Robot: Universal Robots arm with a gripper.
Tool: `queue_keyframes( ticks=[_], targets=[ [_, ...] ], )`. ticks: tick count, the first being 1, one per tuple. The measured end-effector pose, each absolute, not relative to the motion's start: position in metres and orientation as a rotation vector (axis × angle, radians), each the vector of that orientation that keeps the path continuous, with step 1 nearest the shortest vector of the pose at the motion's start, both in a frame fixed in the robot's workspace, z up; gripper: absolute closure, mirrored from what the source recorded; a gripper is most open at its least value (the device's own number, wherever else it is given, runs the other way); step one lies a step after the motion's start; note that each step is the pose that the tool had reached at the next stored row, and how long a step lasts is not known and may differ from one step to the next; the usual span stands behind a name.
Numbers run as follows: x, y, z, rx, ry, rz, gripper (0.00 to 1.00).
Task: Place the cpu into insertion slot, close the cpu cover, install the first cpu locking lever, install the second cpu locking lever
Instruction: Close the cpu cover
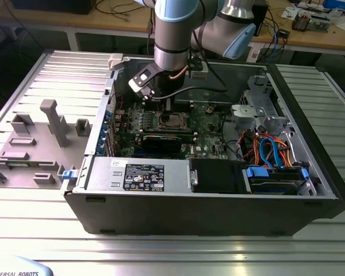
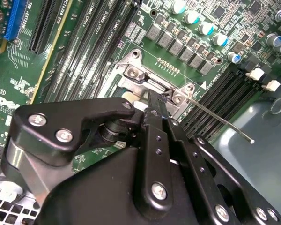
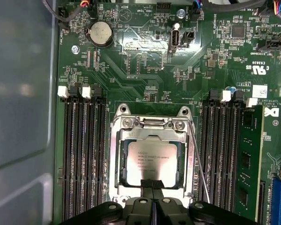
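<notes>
Exterior view: open PC case (image 1: 218, 201) sits on a ribbed metal worktop (image 1: 172, 247), with a grey fixture (image 1: 54, 123) beside it toward 9 o'clock. The arm (image 1: 175, 34) reaches down into the case from 12 o'clock. The tool (image 1: 163, 105) hangs low over the green motherboard (image 1: 210, 123), just beside the insertion slot (image 1: 175, 120) at its 9-10 o'clock. The power supply (image 1: 138, 175) lies at 6 o'clock of the board and the blue cables (image 1: 270, 152) at approx 4 o'clock. Second wrist view: tool (image 2: 152, 96) fingers (image 2: 154, 136) lie closed against each other w/ no gap and nothing seen between them, tips down at the socket's metal edge. A thin locking lever (image 2: 220, 123) sticks out at an angle from the socket corner, across the memory slots (image 2: 215, 101). First wrist view: cpu (image 3: 152, 159) lies flat in the insertion slot, silver top facing up. The cpu cover (image 3: 114, 161) lies down around it as a shiny frame. Tool (image 3: 152, 181) tips are together, at the cover's edge on the side away from the coin cell (image 3: 100, 33), overlapping the cpu's rim. The lever rod (image 3: 200, 164) runs along the socket's side, next to a memory stick (image 3: 248, 159).
</notes>
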State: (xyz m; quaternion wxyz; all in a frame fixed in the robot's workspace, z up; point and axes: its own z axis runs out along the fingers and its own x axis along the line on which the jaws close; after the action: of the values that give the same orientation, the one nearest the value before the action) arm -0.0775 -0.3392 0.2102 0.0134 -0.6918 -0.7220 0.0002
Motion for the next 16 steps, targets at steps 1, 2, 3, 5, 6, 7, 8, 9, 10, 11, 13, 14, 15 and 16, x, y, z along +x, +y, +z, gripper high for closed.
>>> queue_keyframes(
  ticks=[1,2,3,5,6,7,8,9,10,11,13,14,15,16],
  targets=[
    [-0.0779,-0.3392,0.2096,-2.155,-2.249,0.0,0.89],
    [-0.0781,-0.3393,0.2088,-2.155,-2.249,0.001,0.89],
    [-0.0781,-0.3393,0.2079,-2.155,-2.249,0.001,0.89],
    [-0.0782,-0.3394,0.2056,-2.155,-2.25,0.002,0.89],
    [-0.0783,-0.3394,0.2047,-2.155,-2.249,0.003,0.89],
    [-0.0783,-0.3395,0.2034,-2.155,-2.249,0.003,0.89],
    [-0.0783,-0.3394,0.2032,-2.155,-2.249,0.002,0.89],
    [-0.0783,-0.3393,0.203,-2.155,-2.249,0.001,0.89],
    [-0.0782,-0.3393,0.2033,-2.155,-2.249,0.001,0.89],
    [-0.0782,-0.3392,0.204,-2.155,-2.249,0.0,0.89],
    [-0.0781,-0.3391,0.2069,-2.155,-2.249,-0.001,0.89],
    [-0.0782,-0.3392,0.2076,-2.155,-2.249,0.001,0.89],
    [-0.0781,-0.3392,0.2076,-2.155,-2.249,0.0,0.89],
    [-0.0775,-0.3392,0.2079,-2.155,-2.249,0.0,0.89]
  ],
)
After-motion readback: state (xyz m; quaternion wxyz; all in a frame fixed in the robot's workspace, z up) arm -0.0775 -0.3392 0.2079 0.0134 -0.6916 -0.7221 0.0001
